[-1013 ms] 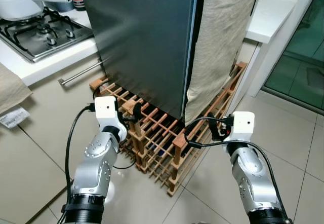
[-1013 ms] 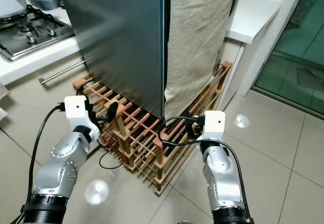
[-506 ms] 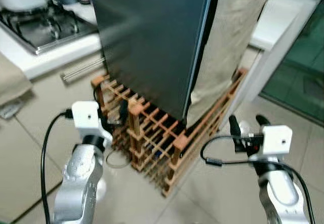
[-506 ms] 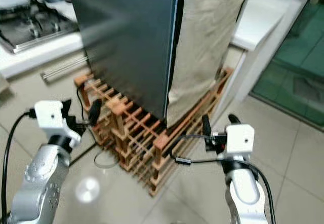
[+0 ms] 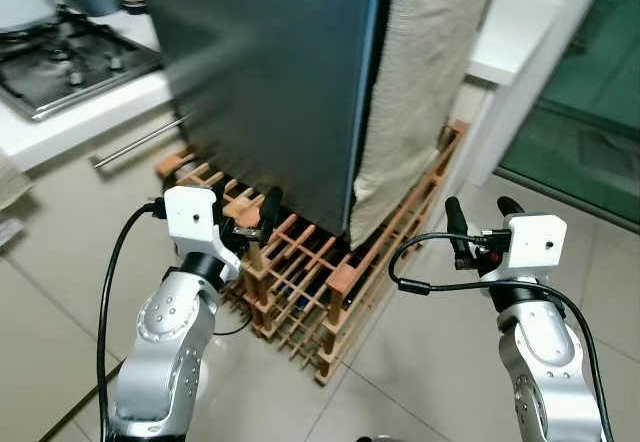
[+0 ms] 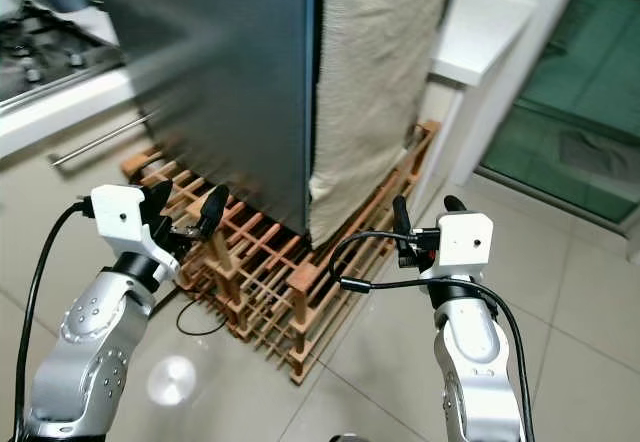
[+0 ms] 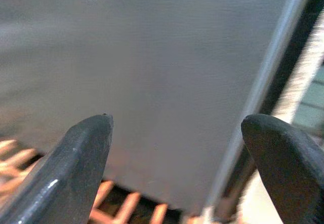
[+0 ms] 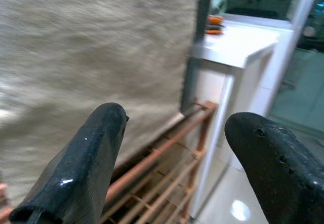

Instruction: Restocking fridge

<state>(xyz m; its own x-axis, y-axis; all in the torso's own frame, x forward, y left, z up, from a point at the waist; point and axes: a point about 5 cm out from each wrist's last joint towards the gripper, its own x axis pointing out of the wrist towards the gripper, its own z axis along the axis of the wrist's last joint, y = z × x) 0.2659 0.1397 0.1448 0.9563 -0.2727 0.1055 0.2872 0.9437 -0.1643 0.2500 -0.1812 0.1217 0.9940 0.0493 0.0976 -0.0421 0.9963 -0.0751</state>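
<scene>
The fridge's dark steel door [image 5: 270, 72] stands shut in front of me. A beige cloth [image 5: 430, 72] hangs along its right side. My left gripper [image 5: 255, 222] is open and empty, low before the door's bottom edge, above the wooden rack [image 5: 300, 282]. In the left wrist view its fingertips [image 7: 86, 153] frame the grey door [image 7: 167, 67]. My right gripper [image 5: 478, 212] is open and empty, held over the floor to the right of the rack. The right wrist view looks between its fingers [image 8: 86, 158] at the cloth [image 8: 91, 46] and the rack's far end [image 8: 167, 168].
A gas hob [image 5: 60, 57] on a white counter lies at the left, with a metal bar handle [image 5: 140, 142] below it. A white counter [image 5: 520, 22] and a glass door [image 5: 590, 112] stand at the right. Pale floor tiles [image 5: 430, 362] lie near me.
The view has shifted and blurred. My right gripper has drawn away from the rack to the right, over the floor. My left gripper stays by the rack's near corner.
</scene>
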